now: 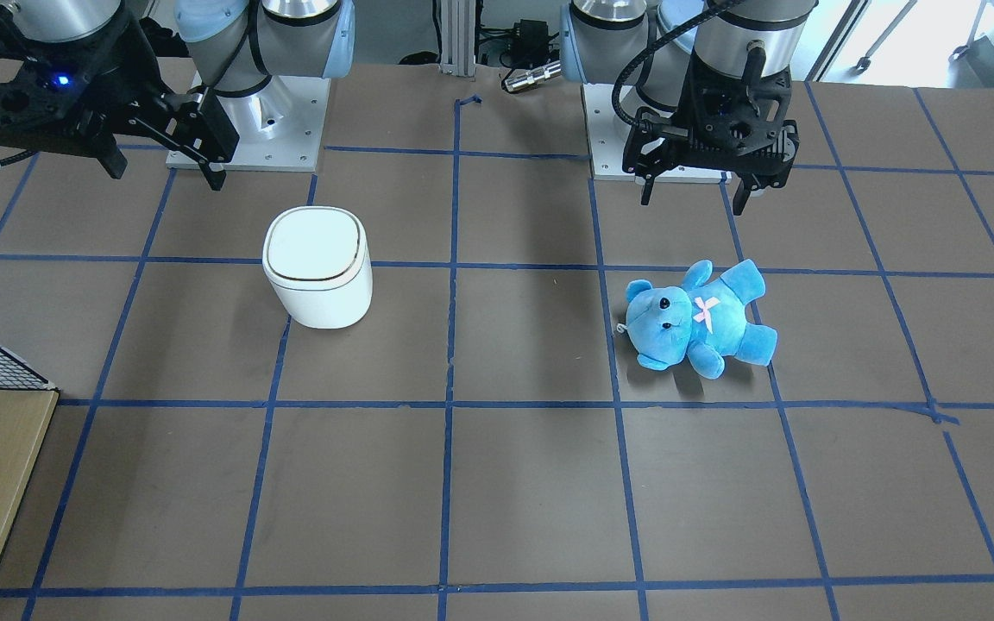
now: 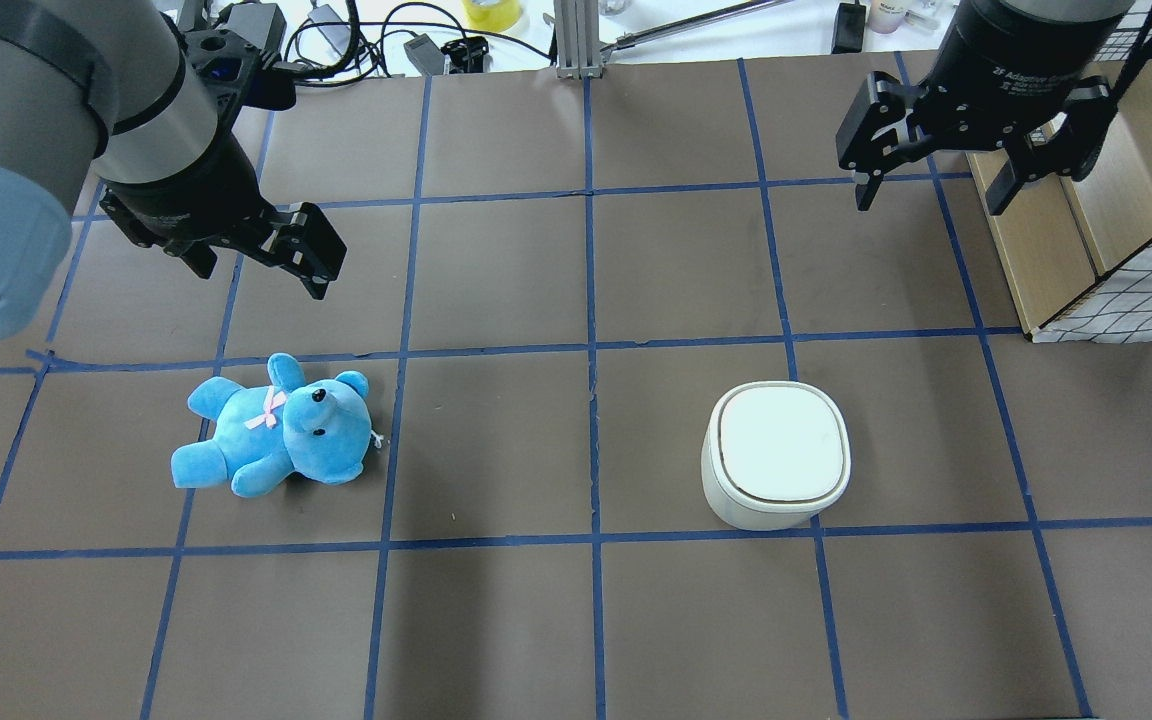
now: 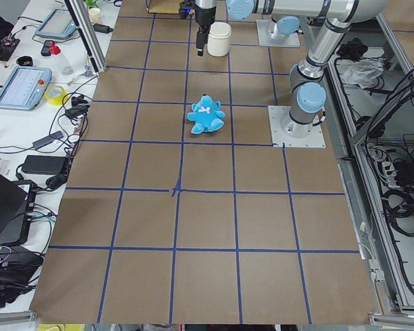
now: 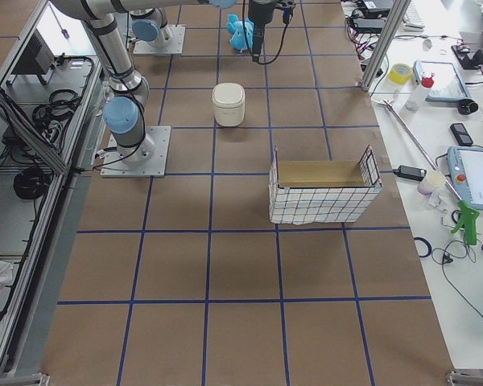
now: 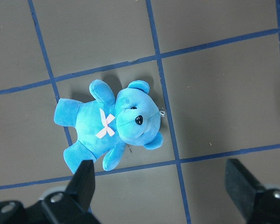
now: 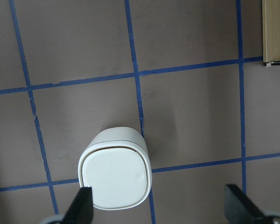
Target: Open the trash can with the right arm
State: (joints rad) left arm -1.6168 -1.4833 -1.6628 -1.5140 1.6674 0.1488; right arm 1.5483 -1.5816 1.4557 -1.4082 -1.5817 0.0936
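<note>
My right gripper [image 2: 931,190] hangs high above the table [image 2: 496,620], its two black fingers spread wide and holding nothing. The trash can [image 2: 776,455] stands upright on the brown surface below, well apart from my fingertips. In my right wrist view it sits low in the frame, nearer one finger than the other. Its white lid lies flat and looks closed, though from above I cannot be sure that it is fully seated. My left gripper [image 1: 692,194] is also spread and empty, above a blue teddy bear [image 2: 276,440] lying on its back. A wire basket [image 4: 322,197] stands off to my right.
</note>
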